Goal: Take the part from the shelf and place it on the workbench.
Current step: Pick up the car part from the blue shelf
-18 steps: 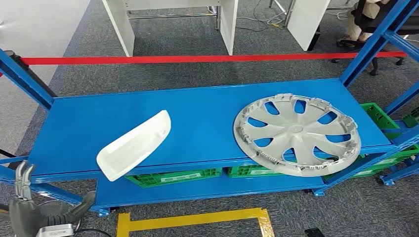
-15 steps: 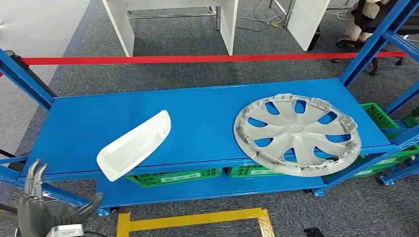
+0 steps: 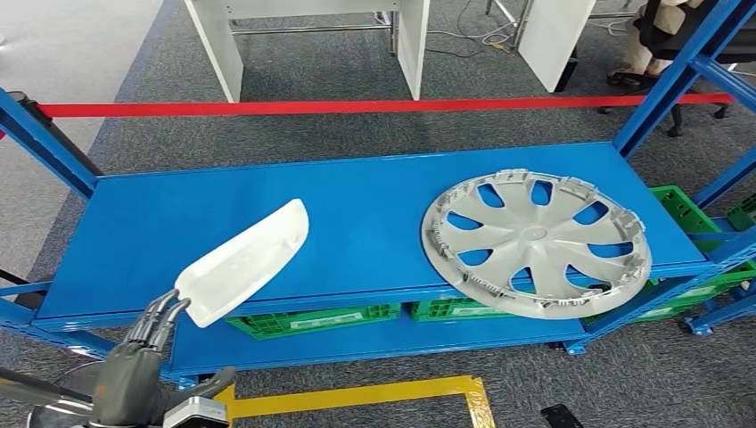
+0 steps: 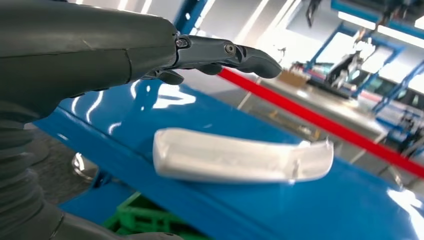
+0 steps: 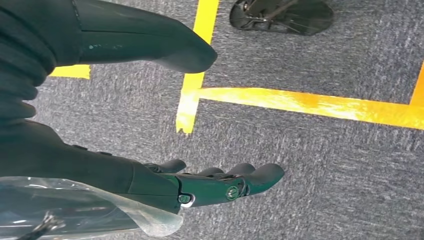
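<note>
A white elongated plastic part lies at an angle on the blue shelf, its near end overhanging the front edge. The left wrist view shows the same part close ahead. My left hand is raised just below and left of that near end, fingers apart and pointing at it, holding nothing; its fingers hover above the part without touching. My right hand hangs over the grey carpet, fingers loosely extended and empty.
A silver wheel cover lies on the shelf's right half, overhanging the front edge. Green crates sit on the lower level. Blue uprights stand at the shelf's ends. Red tape runs behind, yellow floor tape in front.
My left hand has risen and moved right, from the lower left corner up to just under the white part's near end. The part and wheel cover have not moved.
</note>
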